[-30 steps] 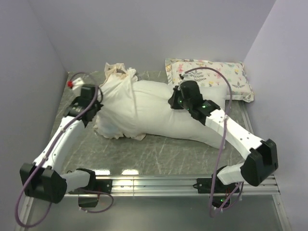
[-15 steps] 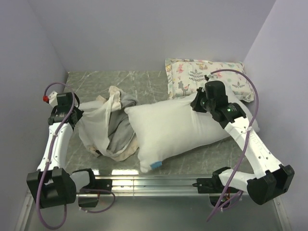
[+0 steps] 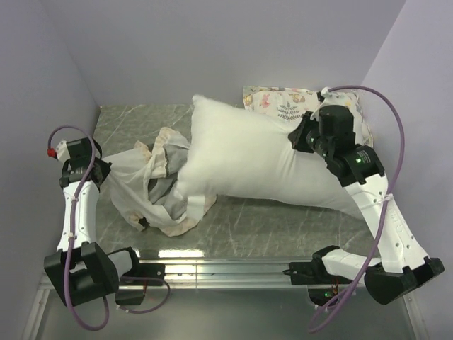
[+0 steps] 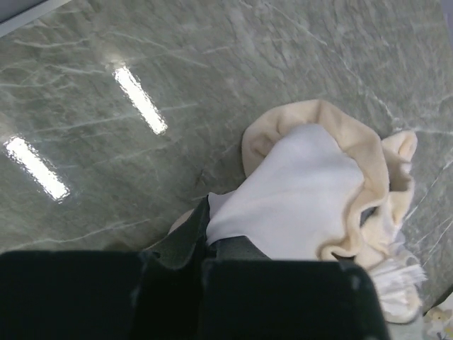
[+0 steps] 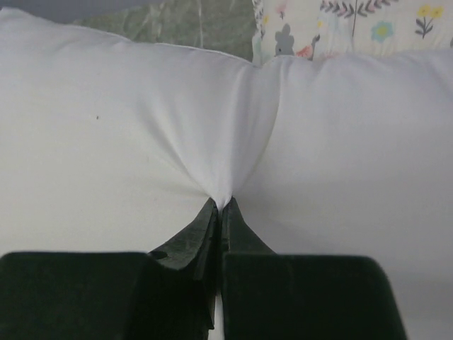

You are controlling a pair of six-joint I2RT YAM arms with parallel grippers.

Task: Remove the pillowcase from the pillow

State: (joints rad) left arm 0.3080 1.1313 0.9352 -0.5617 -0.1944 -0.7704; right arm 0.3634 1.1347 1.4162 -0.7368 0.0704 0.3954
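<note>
The white pillow is held up over the middle of the grey marble table, from back centre toward the right; its near-left corner touches the ruffled edge of the pillowcase, which lies crumpled at the left, cream and dark grey faces both showing; a small printed pillow sits behind, partly hidden; the right gripper pinches a fold of the pillow, jaws closed; the left gripper clamps the pillowcase's white fabric.

Fingers pinch the pillow.
Closed tips gather its white fabric at lower centre; a printed pillow sits upper right.
</note>
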